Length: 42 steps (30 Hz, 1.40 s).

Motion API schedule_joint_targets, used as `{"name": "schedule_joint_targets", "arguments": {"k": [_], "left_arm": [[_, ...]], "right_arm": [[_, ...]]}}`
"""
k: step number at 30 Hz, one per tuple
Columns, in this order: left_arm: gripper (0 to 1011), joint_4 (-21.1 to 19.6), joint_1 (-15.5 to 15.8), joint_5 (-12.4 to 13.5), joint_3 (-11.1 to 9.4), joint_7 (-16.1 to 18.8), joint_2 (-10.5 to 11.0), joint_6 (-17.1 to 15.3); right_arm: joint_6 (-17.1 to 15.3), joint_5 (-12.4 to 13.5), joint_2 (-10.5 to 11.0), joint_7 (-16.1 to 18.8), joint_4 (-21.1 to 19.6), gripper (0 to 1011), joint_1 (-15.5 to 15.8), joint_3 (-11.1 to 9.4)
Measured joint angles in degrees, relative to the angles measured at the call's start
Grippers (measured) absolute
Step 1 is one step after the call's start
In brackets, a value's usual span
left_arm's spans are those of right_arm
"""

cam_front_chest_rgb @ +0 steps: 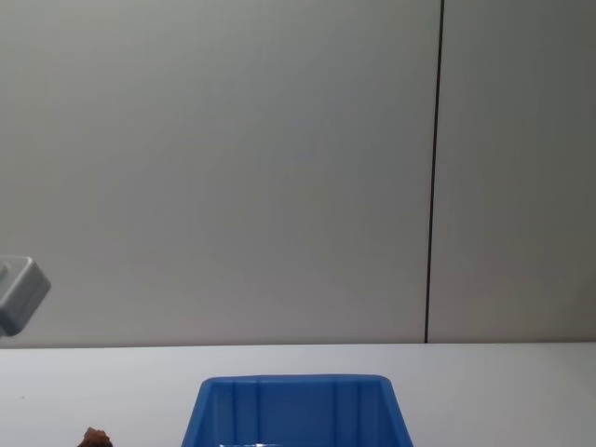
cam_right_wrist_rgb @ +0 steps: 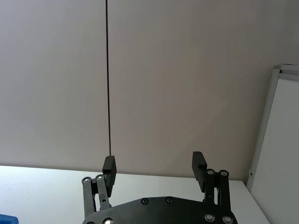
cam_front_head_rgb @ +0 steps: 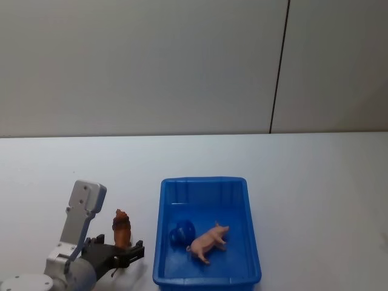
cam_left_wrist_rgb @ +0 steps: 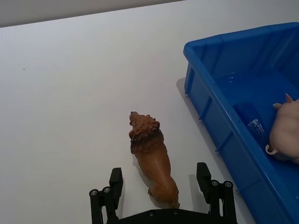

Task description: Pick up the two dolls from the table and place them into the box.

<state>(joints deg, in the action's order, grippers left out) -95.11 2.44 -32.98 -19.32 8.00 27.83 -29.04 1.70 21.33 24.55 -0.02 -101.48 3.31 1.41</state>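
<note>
The left gripper [cam_front_head_rgb: 124,254] is seen low at the near left part of the table [cam_front_head_rgb: 315,182], its fingers [cam_left_wrist_rgb: 115,183] spread wide and clear of any contact. Between those fingers, on the table surface, the brown lion doll [cam_left_wrist_rgb: 153,158] is found lying with its hind end nearest the gripper and its maned head pointing away (it is flanked on both sides but not touched). In the head view the lion stands just left of the box [cam_front_head_rgb: 162,230], apart from its left wall. The blue box is set near the table's front edge, around the middle. Inside it, a pink pig doll [cam_front_head_rgb: 208,241] lies on the floor toward the near wall, beside a dark blue item [cam_front_head_rgb: 181,233] that cannot be identified. The right gripper [cam_right_wrist_rgb: 154,172] is held raised facing the wall, its fingers parted and grasping nothing.
</note>
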Motion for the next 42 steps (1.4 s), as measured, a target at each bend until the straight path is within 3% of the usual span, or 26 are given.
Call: {"name": "schedule_joint_targets", "arguments": {"k": [19,27,31,42], "left_arm": [[1001,5.94,3.68,3.22,0.04,-4.94,-1.90,-2.30],[835,7.14,4.41,3.90,-0.06,-5.86,-2.29,-2.62],[688,7.55,4.68,4.18,-0.07,-6.15,-2.42,-2.66],[581,7.83,4.82,4.45,-0.07,-6.47,-2.55,-2.66]], "right_arm": [[0.00,0.00,0.00,0.01,0.00,1001,0.00,0.00],[-0.01,0.00,0.00,0.00,0.00,1001,0.00,0.00],[-0.01,0.00,0.00,0.00,0.00,1001,0.00,0.00],[-0.01,0.00,0.00,0.00,0.00,1001,0.00,0.00]]}}
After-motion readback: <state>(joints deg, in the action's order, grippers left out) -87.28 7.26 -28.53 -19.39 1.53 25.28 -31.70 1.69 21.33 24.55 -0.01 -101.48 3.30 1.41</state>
